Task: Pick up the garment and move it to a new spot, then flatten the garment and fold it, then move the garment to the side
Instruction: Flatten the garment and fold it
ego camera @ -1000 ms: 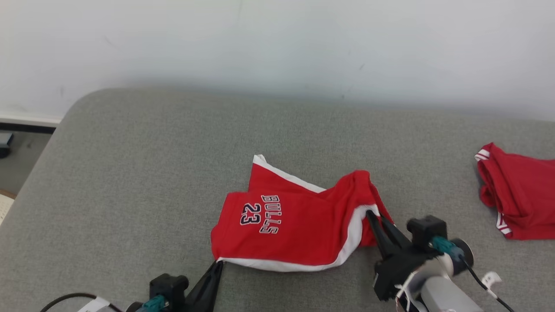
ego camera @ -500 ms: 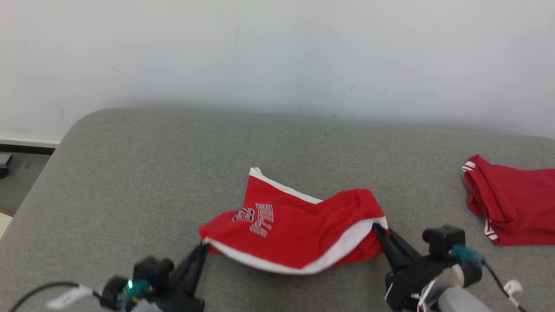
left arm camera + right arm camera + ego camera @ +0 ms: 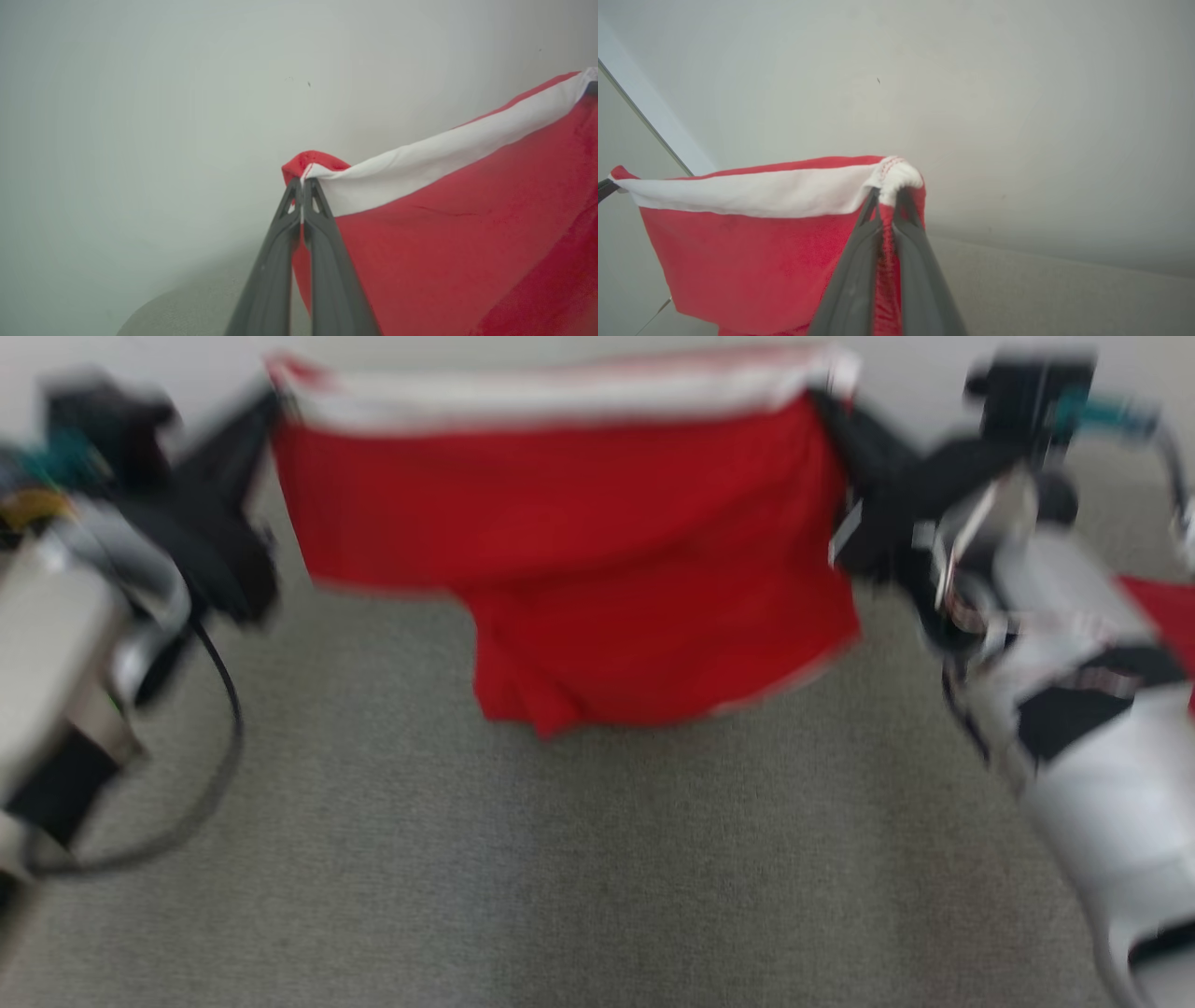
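The garment is a red cloth with a white band along its top edge, and it hangs in the air above the grey surface, stretched between my two grippers. My left gripper is shut on the band's left corner; its fingers pinch the cloth in the left wrist view. At the band's right corner my right gripper is shut as well, with its fingers closed on red fabric. The head view is blurred. The lower hem droops in folds at the middle.
A grey padded surface spreads below the hanging cloth. A white wall stands behind it. A bit of another red cloth shows at the right edge behind my right forearm.
Both grippers have lifted the garment off the grey surface; it now hangs spread between them. The head view has also shifted and blurred.
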